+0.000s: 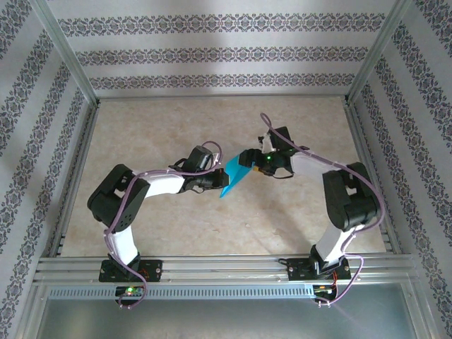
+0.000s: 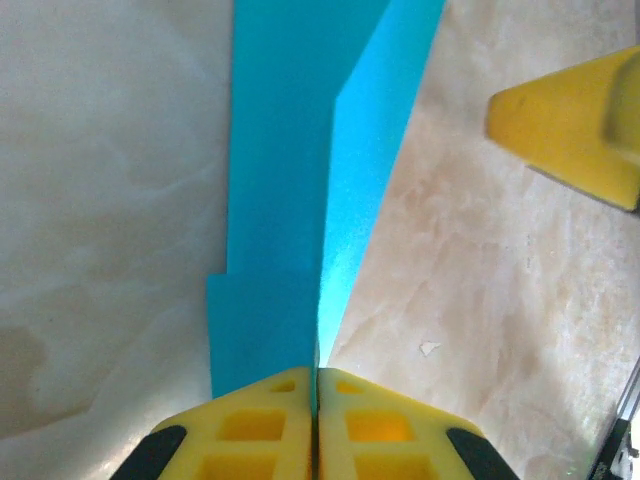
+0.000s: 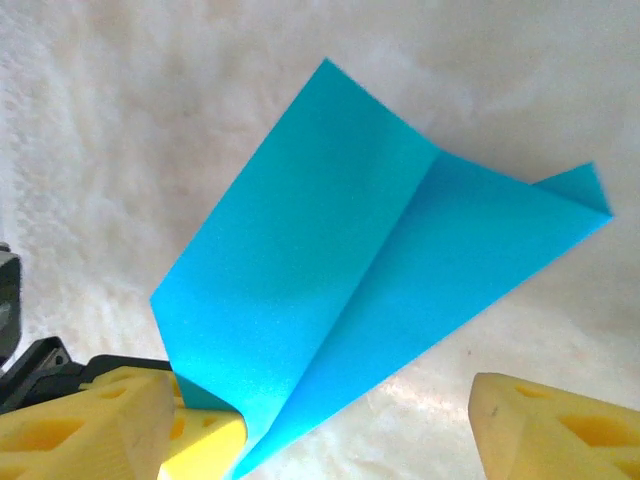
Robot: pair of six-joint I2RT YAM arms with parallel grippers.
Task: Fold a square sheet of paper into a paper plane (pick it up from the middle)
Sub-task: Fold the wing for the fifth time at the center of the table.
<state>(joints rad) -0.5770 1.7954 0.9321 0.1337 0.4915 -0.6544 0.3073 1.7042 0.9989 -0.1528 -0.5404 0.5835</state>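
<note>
The paper plane (image 1: 234,181) is a teal sheet folded into a pointed dart with a centre crease, held off the marble table between the two arms. My left gripper (image 1: 219,183) is shut on its lower edge; in the left wrist view the yellow pads (image 2: 270,420) press together on the fold of the paper plane (image 2: 285,160). My right gripper (image 1: 253,163) stands open just right of it. In the right wrist view its fingers (image 3: 545,430) are spread wide, with the narrow end of the paper plane (image 3: 370,250) between them, untouched by either.
The marble tabletop (image 1: 176,127) is boxed in by an aluminium frame (image 1: 212,267) and patterned walls (image 1: 212,56). A small white fleck (image 2: 428,348) lies on the table. One finger of the right gripper (image 2: 575,120) shows at the upper right of the left wrist view.
</note>
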